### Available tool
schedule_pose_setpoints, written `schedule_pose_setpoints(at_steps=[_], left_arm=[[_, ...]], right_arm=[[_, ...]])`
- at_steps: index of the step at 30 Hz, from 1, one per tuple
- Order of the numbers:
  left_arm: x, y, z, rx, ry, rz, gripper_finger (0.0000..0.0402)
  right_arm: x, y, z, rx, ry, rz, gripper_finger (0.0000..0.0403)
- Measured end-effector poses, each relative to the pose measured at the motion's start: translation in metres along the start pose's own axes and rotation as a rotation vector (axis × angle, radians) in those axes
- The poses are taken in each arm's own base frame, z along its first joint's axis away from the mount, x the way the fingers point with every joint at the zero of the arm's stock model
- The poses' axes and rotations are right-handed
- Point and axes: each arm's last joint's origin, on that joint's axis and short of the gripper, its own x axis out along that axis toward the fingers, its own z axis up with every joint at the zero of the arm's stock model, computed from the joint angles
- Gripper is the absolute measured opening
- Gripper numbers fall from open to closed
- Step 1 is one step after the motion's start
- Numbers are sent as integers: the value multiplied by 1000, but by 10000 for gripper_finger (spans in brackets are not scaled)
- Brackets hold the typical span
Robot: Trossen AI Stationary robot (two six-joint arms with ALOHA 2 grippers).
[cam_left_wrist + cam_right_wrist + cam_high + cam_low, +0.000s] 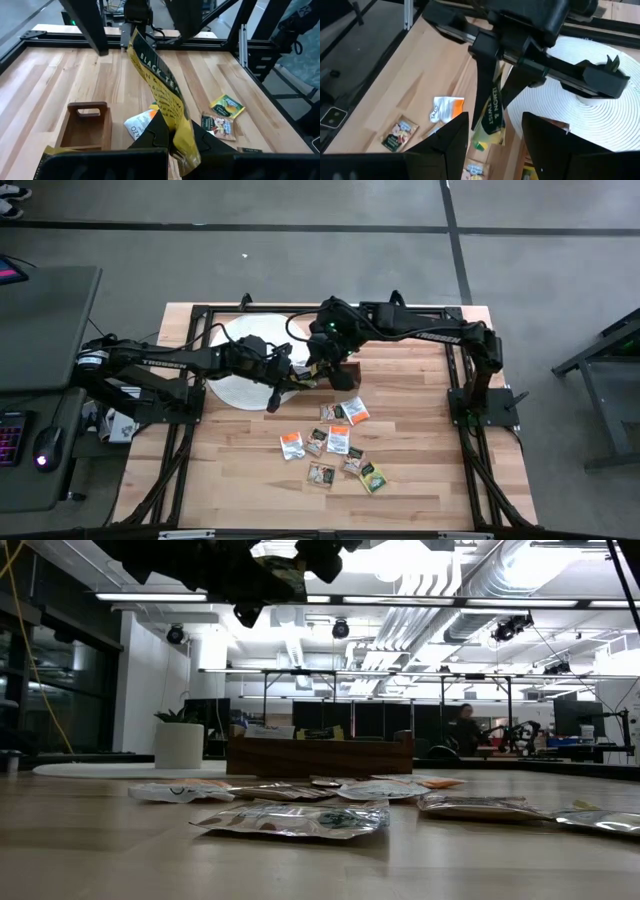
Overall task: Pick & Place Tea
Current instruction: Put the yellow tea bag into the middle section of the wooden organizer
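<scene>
The left hand (172, 135) is pinched on a yellow-and-black tea sachet (160, 90). The sachet stands upright between the pressed-together fingers, above the worktop (420, 480) and just left of the wooden box (85, 125). Its face reads "BLACK TEA" in the left wrist view; the right wrist view shows "LEMON & TWIST" on the same sachet (492, 112).

The right hand (495, 135) hangs just beside the left hand, over the far middle of the worktop, with its fingers spread and the same sachet between them. "TROSSEN" is printed on both arms in the high view.

Some of the remaining tea sachets (335, 442) lie flat in a loose cluster near the middle of the worktop, nearer than both hands. Some overlap and others lie apart. They include an orange-and-white sachet (291, 445) at the left of the cluster and a green-and-yellow one (373, 477) at its near right. Their print is too small to read.

The white round disc (235, 385) lies at the far left, partly under the left arm. Bare worktop extends right of the cluster to the right frame rail and along the near edge.
</scene>
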Motion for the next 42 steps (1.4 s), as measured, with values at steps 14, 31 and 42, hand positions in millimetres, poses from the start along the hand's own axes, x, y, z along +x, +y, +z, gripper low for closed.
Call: schedule_pose_setpoints(at_steps=[14, 31, 42], left_arm=[[0, 0, 0, 13, 0, 0, 0], [0, 0, 1, 15, -5, 0, 0], [0, 0, 0, 13, 3, 0, 0]], right_arm=[[6, 0, 0, 4, -4, 14, 181], [7, 0, -1, 1, -6, 36, 103], [21, -2, -14, 7, 21, 62, 7]])
